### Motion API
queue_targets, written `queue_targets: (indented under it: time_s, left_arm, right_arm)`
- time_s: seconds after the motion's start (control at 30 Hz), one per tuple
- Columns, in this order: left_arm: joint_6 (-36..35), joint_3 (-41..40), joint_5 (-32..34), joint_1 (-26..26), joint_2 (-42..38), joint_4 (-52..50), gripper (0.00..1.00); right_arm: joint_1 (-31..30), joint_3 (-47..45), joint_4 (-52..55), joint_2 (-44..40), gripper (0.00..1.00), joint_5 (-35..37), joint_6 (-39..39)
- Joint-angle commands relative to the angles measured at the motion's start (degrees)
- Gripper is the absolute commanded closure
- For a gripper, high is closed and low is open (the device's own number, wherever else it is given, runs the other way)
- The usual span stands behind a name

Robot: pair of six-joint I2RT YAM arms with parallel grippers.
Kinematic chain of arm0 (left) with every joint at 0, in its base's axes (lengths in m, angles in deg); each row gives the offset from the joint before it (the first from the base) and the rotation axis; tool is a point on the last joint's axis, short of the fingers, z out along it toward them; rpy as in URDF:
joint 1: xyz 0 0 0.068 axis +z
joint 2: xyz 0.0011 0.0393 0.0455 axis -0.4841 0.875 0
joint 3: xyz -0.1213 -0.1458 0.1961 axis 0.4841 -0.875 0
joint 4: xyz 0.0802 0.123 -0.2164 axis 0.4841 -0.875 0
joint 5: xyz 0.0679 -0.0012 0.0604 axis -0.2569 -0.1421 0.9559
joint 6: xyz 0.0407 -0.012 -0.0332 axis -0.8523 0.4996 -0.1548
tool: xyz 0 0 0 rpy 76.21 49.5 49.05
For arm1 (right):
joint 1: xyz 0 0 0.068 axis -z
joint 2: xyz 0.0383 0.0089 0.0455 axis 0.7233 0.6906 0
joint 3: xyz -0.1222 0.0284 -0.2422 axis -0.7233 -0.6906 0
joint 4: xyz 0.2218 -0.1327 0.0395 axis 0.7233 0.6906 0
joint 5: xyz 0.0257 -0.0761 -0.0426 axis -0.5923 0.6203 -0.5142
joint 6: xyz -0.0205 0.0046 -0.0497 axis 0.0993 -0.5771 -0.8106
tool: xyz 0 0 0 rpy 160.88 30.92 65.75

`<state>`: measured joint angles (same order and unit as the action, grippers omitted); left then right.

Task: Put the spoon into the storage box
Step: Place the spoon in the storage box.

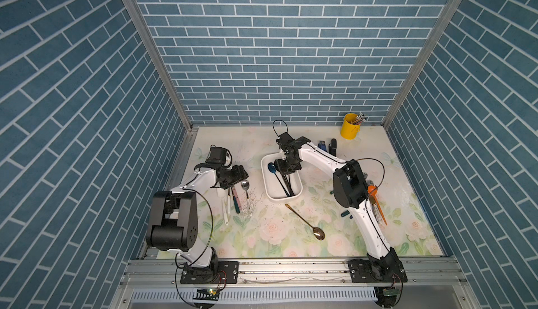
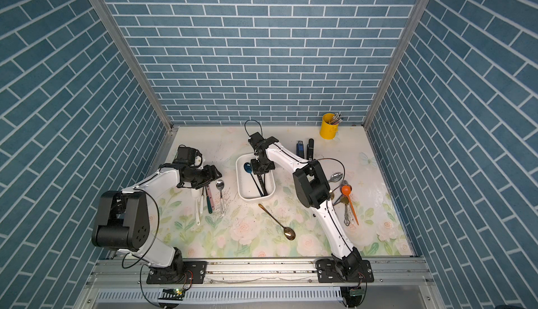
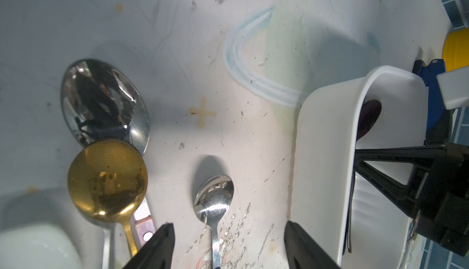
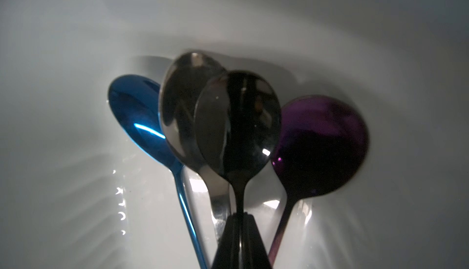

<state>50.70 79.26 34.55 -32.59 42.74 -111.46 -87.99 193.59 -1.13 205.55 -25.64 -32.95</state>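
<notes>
In both top views the right gripper [image 1: 286, 170] [image 2: 262, 169] reached down inside the storage box [image 1: 269, 189] [image 2: 241, 191], among several dark handles that could not be told apart there. The left gripper [image 1: 234, 176] [image 2: 210, 174] hung over a row of cutlery on the table, well apart from the box. In the left wrist view the left gripper [image 3: 229, 229] stood wide open with nothing in it, and a small silver spoon [image 3: 214, 199] lay on the table between its jaws, with the box wall [image 3: 327, 153] just beside. In the right wrist view the right gripper [image 4: 239, 215] was fully closed on the handle of the black spoon [image 4: 238, 123]. That spoon's bowl lay inside the box, over a silver spoon [image 4: 182, 103] and between a blue spoon [image 4: 137, 113] and a purple spoon [image 4: 322, 143]. The step in hand was judged to be the release. To do it well, lower the handle until it rests, open the jaws fully, then lift straight up so that no neighbouring handle is dragged out.
</notes>
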Motion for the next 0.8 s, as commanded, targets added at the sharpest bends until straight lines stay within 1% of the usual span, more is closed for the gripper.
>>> queue_targets:
  time_s: [0.0, 0.07, 0.17, 0.23, 0.3, 0.37, 0.5, 0.6, 0.67, 0.77]
  left_arm:
    - [-0.95, -0.54, 0.17, 0.3, -1.31, -0.85, 0.26]
    - [-1.1, -0.46, -0.07, 0.21, -1.55, -0.93, 0.27]
    - [-1.97, 0.11, -0.11, -0.13, -2.02, -1.2, 0.27]
    - [-2.59, 0.43, -0.48, -0.57, -2.64, -1.14, 0.26]
    - [-3.3, 0.47, -1.04, -1.09, -3.33, -0.94, 0.26]
    - [-4.12, 0.84, -0.74, -1.71, -3.92, -1.11, 0.26]
    - [-5.8, 2.07, 0.87, -4.39, -4.81, -1.2, 0.26]
    - [-7.06, 2.86, 1.75, -7.12, -4.78, -0.86, 0.26]
    - [-7.96, 3.4, 2.18, -8.81, -4.71, -0.39, 0.26]
    - [-9.02, 3.38, 3.57, -11.34, -5.58, 1.71, 0.24]
  right_arm:
    - [0.19, 0.81, 2.23, 1.04, 0.94, 0.34, 2.05]
    - [0.19, 0.79, 2.08, 0.41, 0.91, 0.66, 2.57]
    - [0.19, 1.18, 1.92, -1.46, 0.8, 1.7, 3.26]
    - [0.27, 1.39, 1.71, -3.13, 0.73, -0.14, 3.28]
    - [0.25, 1.17, 2.16, -5.34, 0.69, -0.27, 3.91]
    - [0.23, 1.1, 2.95, -7.39, 0.67, 0.85, 3.98]
    - [0.62, 0.39, 5.2, -11.99, 0.66, 5.39, 4.31]
    - [1.61, -3.65, 5.07, -17.66, 0.65, 8.03, 5.44]
    - [2.5, -7.28, 4.08, -21.37, 0.64, 8.44, 5.79]
    - [4.09, -13.83, 4.06, -26.53, 0.63, 10.86, 6.67]
